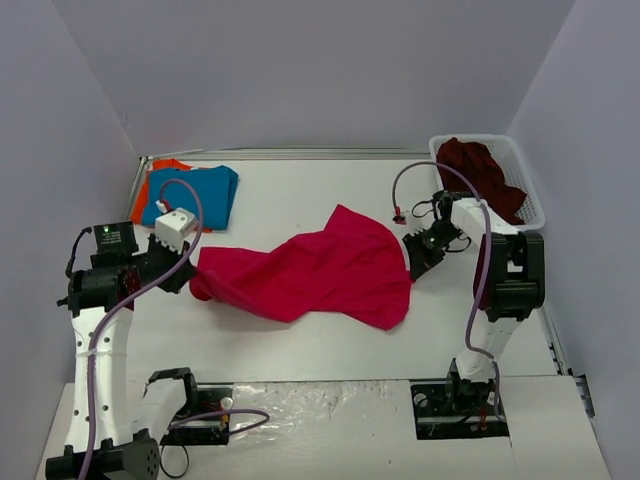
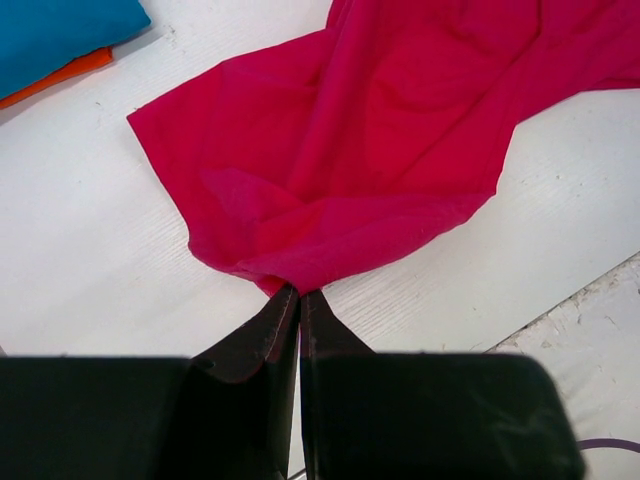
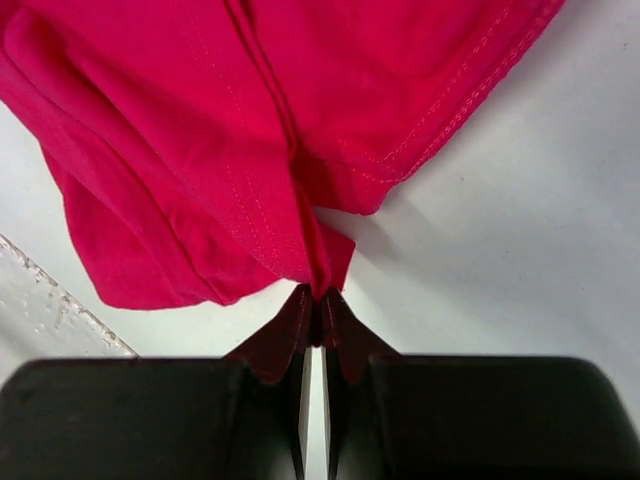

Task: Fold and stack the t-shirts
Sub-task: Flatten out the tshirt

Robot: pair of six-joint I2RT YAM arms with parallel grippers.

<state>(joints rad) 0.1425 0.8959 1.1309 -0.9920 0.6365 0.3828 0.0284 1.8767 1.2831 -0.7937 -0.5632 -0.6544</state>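
The crimson-pink t-shirt (image 1: 320, 268) lies crumpled and stretched across the middle of the table. My left gripper (image 1: 190, 272) is shut on its left end; in the left wrist view the cloth (image 2: 370, 140) bunches into the shut gripper (image 2: 299, 292). My right gripper (image 1: 413, 260) is shut on its right edge; in the right wrist view a fold of cloth (image 3: 250, 130) is pinched in the gripper (image 3: 320, 295). A folded blue t-shirt (image 1: 195, 195) lies on an orange one (image 1: 150, 190) at the back left. A dark maroon t-shirt (image 1: 482, 172) sits in the basket.
A white mesh basket (image 1: 528, 190) stands at the back right beside my right arm. A raised rail (image 1: 280, 155) runs along the table's far edge. The blue and orange stack also shows in the left wrist view (image 2: 55, 35).
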